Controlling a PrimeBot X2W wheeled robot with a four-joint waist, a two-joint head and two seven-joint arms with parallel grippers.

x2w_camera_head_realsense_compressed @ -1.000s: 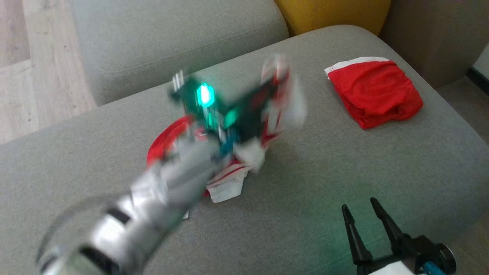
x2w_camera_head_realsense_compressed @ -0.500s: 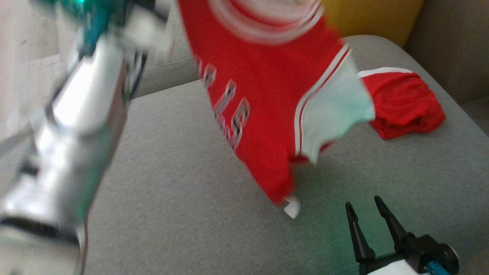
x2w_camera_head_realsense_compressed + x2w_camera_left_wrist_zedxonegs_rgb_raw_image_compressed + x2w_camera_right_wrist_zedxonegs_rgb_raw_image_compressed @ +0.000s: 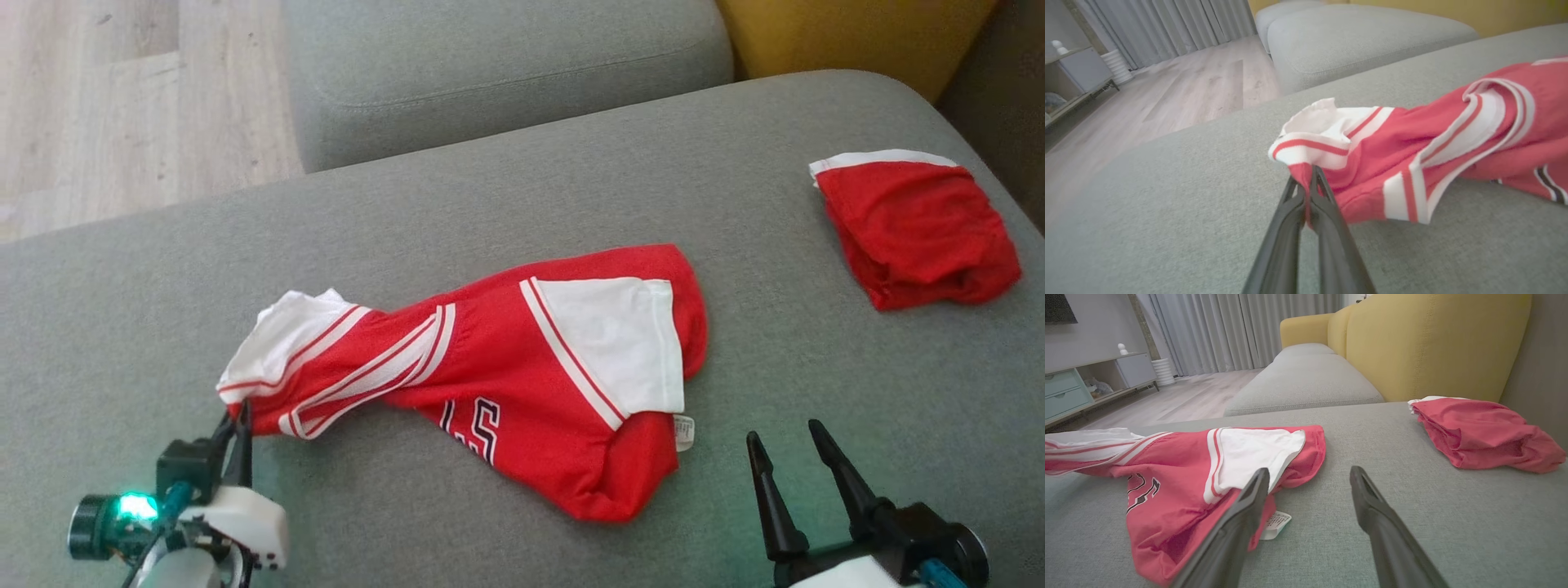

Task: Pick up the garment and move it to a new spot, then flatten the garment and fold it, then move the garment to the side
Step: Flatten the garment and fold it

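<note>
Left gripper (image 3: 235, 418) is clamping garment (image 3: 522, 367) edge, cloth lying to its right — right gripper (image 3: 783, 431) is hovering spread, empty.

I see the garment (image 3: 506, 384) as thin, matt mesh cloth. The sofa (image 3: 490, 196) is coarse woven fabric, the floor (image 3: 122, 106) smooth wood.

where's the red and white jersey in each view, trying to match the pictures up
Head view: jersey at centre, crumpled.
Left wrist view: jersey at centre right, its edge pinched in the shut left gripper.
Right wrist view: jersey at lower left, beside the open right gripper.
Shared landmark: the second grey cushion beyond it.
</note>
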